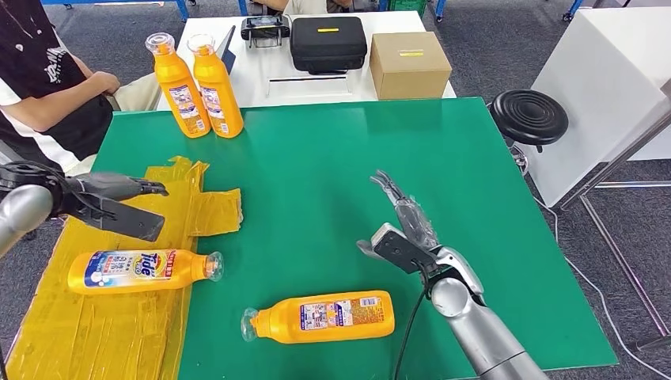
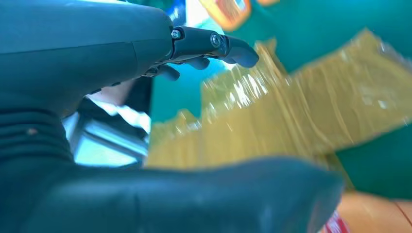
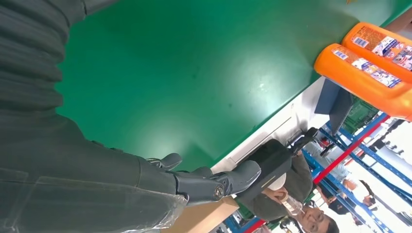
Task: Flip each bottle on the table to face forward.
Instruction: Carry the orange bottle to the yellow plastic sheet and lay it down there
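Two orange bottles (image 1: pixel 309 317) (image 1: pixel 142 271) lie along the table's (image 1: pixel 332 166) near edge, caps facing inward toward each other; two more (image 1: pixel 198 87) stand at the far-left corner. Left hand (image 1: pixel 119 202) and right hand (image 1: pixel 403 229) hover empty, fingers apart.

Left lying bottle (image 1: pixel 136 271), on the yellow sheet (image 1: pixel 103 332): "Tide".
Other labels: print too small to read.

Arms: silver metal tube forearms with rounded joint housings. Right robot hand (image 1: pixel 403 229): dark grey flat palm plate, thin dark fingers (image 1: pixel 385 185), translucent wrap over the back, black cable running down along the forearm. Left robot hand (image 1: pixel 111 198): same dark grey build, black wrist collar. Close up: ribbed grey cover, thick grey thumb (image 2: pixel 194 199), small silver screws at the finger (image 2: pixel 214 43) pivots.
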{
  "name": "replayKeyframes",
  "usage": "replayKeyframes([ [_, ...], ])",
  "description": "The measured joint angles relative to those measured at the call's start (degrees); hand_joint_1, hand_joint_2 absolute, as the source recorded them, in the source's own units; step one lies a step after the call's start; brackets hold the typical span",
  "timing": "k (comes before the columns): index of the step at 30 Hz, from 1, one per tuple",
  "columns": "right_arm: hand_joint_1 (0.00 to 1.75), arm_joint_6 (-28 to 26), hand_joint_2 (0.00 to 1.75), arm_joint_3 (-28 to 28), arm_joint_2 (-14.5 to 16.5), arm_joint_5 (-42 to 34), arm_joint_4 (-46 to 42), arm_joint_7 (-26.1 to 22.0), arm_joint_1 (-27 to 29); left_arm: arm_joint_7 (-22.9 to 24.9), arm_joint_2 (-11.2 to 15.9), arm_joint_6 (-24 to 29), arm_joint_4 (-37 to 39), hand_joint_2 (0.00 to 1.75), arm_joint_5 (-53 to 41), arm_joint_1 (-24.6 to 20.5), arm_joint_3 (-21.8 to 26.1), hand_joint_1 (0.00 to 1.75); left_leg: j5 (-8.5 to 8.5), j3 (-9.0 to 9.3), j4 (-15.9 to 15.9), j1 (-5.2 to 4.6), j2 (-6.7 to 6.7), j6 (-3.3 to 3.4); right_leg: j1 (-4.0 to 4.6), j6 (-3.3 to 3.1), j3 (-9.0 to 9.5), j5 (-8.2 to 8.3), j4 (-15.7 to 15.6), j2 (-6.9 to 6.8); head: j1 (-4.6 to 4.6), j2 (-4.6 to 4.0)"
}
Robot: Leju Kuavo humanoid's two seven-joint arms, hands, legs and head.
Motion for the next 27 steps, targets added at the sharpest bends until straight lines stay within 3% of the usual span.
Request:
replayKeyframes([
  [5, 0.00, 0.0, 1.75, 0.0, 0.6, -0.2, 0.1, 0.0, 0.5, 2.7, 1.4, -3.2, -4.7, 0.00, 5.5, -5.7, -0.3, 0.00, 0.00, -0.03, 0.0, 0.02, -0.03, 0.00, 0.02, 0.00, -0.06, 0.00, 0.0, -0.03, 0.01, 0.00],
  [11, 0.00, -0.1, 1.75, -0.5, 0.8, -0.2, 0.0, -0.1, 1.6, 7.2, -0.4, -3.1, -6.8, 0.00, 17.6, -12.4, 2.9, 0.00, 0.00, -0.01, 0.0, -0.05, 0.00, 0.00, -0.03, 0.00, -0.05, 0.00, 0.0, -0.02, 0.00, 0.00],
  [16, 0.00, -0.4, 1.75, -0.8, 0.9, 0.4, -1.0, -0.3, 3.2, 8.6, -1.8, 1.0, -6.9, 0.00, 23.1, -12.6, 6.7, 0.00, 0.00, -0.01, 0.0, -0.06, 0.02, 0.00, -0.03, 0.00, -0.06, 0.00, 0.0, -0.02, 0.00, 0.00],
  [27, 0.00, -0.6, 1.75, -1.2, 1.0, 0.5, -1.5, -0.4, 3.8, 8.8, -2.8, 1.3, -6.9, 0.00, 23.4, -12.3, 8.4, 0.00, 0.00, -0.01, 0.0, -0.03, 0.02, 0.00, -0.02, 0.00, -0.05, 0.00, 0.0, -0.01, 0.00, 0.00],
])
